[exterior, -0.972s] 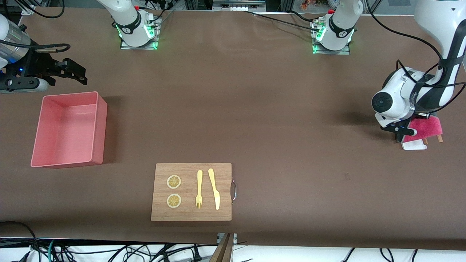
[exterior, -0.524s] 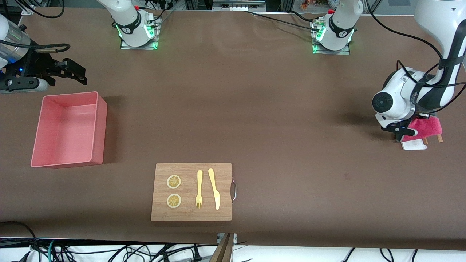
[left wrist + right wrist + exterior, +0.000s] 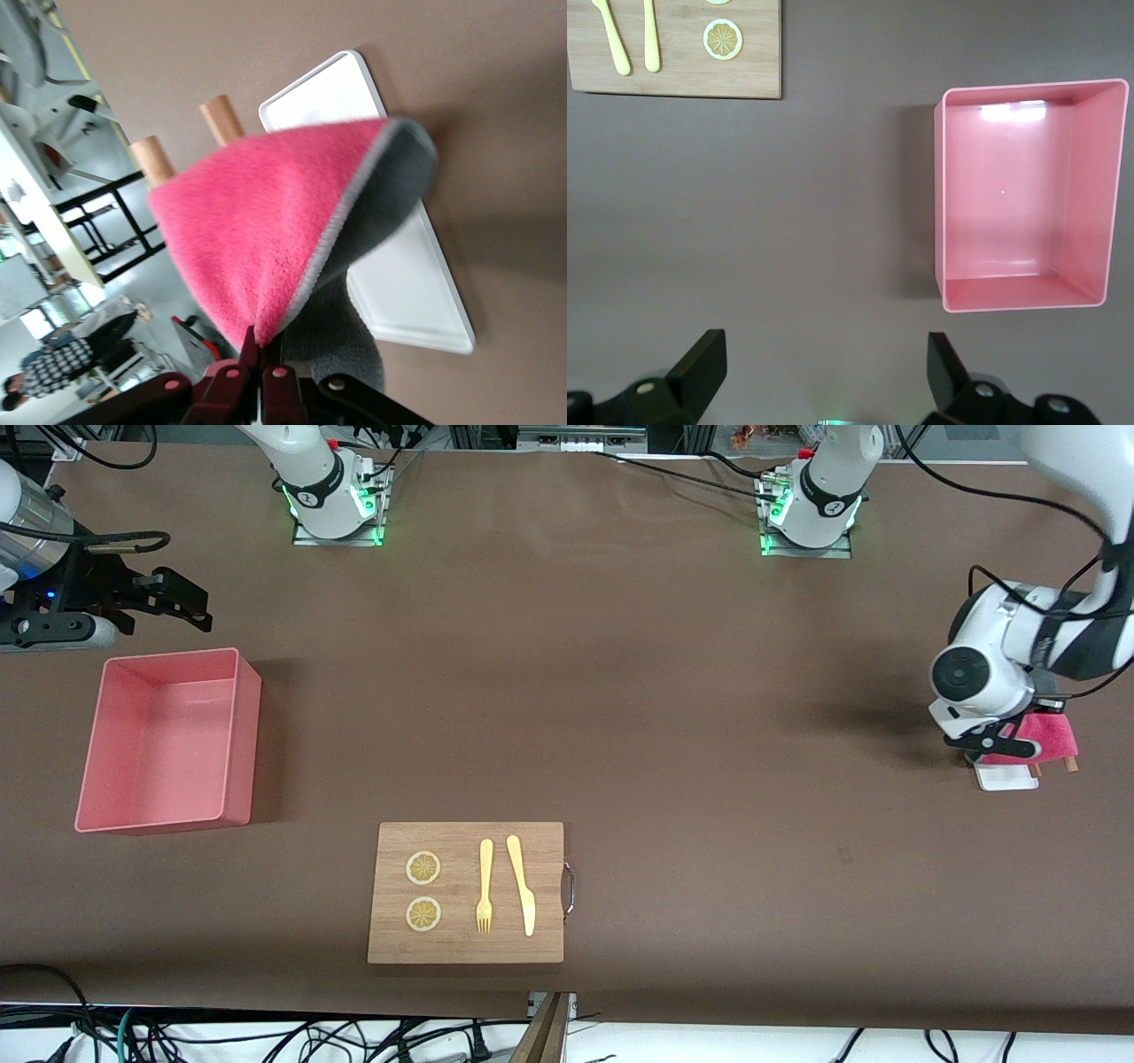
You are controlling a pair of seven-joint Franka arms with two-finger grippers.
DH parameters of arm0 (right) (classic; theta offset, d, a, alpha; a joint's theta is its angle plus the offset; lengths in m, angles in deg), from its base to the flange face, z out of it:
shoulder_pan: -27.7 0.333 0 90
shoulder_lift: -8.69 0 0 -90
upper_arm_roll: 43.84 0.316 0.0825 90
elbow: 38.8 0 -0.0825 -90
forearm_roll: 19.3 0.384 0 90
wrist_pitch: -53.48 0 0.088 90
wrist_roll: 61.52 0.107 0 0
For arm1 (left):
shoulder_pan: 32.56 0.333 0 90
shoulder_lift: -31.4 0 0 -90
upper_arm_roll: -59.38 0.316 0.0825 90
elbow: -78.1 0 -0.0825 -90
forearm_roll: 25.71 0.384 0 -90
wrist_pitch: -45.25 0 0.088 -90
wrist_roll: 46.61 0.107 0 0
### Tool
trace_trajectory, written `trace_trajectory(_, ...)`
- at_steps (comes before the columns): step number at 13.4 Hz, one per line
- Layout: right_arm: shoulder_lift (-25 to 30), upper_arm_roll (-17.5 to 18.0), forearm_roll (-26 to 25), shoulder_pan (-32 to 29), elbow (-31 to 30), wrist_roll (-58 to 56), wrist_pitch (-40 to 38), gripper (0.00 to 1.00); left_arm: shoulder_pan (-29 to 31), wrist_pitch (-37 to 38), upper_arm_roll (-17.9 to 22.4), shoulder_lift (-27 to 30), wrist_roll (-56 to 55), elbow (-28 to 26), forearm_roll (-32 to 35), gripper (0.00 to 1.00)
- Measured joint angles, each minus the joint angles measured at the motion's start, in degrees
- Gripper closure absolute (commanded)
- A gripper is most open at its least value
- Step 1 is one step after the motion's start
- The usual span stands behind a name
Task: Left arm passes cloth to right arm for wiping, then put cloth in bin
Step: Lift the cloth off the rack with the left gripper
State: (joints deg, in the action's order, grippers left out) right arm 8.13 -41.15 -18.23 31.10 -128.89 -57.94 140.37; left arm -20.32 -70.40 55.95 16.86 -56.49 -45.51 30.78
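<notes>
The cloth (image 3: 266, 230) is a small fleecy towel, magenta-pink on one face and grey on the other, with a pale stitched hem between the two. It hangs pinched at one corner in the left gripper (image 3: 257, 367), whose fingers are clamped together on it, over a narrow white tray (image 3: 390, 266) at the left arm's end of the tabletop. The left wrist view shows the fold clearly: the pink face bulges outward, the grey face curls under, and two wooden pegs (image 3: 186, 142) stick out beside the tray. In the front view only a patch of pink cloth (image 3: 1045, 737) shows beneath the left arm's (image 3: 992, 682) white wrist, with one end of the tray (image 3: 1007, 777) below it.

The right gripper (image 3: 824, 372) waits with its fingers spread wide apart, holding nothing, above the tabletop at the right arm's end, near the bin. The right wrist view looks straight down into the salmon-pink bin (image 3: 1028, 301), which the front view shows only at a slant (image 3: 239, 735). Near the tabletop's front edge lies a wooden cutting board (image 3: 465, 948) carrying two lemon slices (image 3: 423, 868), a yellow fork (image 3: 485, 886) and a yellow knife (image 3: 521, 884).
</notes>
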Motion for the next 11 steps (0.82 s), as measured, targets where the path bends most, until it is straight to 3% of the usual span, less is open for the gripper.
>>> trace_trajectory(4,0.00,0.00,0.00,-0.02,0.00,0.00,0.01,0.00,-0.16,17.20,-7.05,3.29,10.41,11.61,-19.63,1.00)
trace_trajectory(6,0.00,0.00,0.00,-0.04,0.00,0.00,0.01,0.00,-0.39,25.07,-10.86,3.41,11.14,18.20,-25.45,1.00)
trace_trajectory(8,0.00,0.00,0.00,-0.04,0.00,0.00,0.01,0.00,-0.65,30.57,-13.77,3.39,11.16,23.97,-30.62,1.00)
trace_trajectory(11,0.00,0.00,0.00,-0.04,0.00,0.00,0.00,0.00,-0.80,34.23,-14.65,3.33,8.59,29.85,-43.26,1.00)
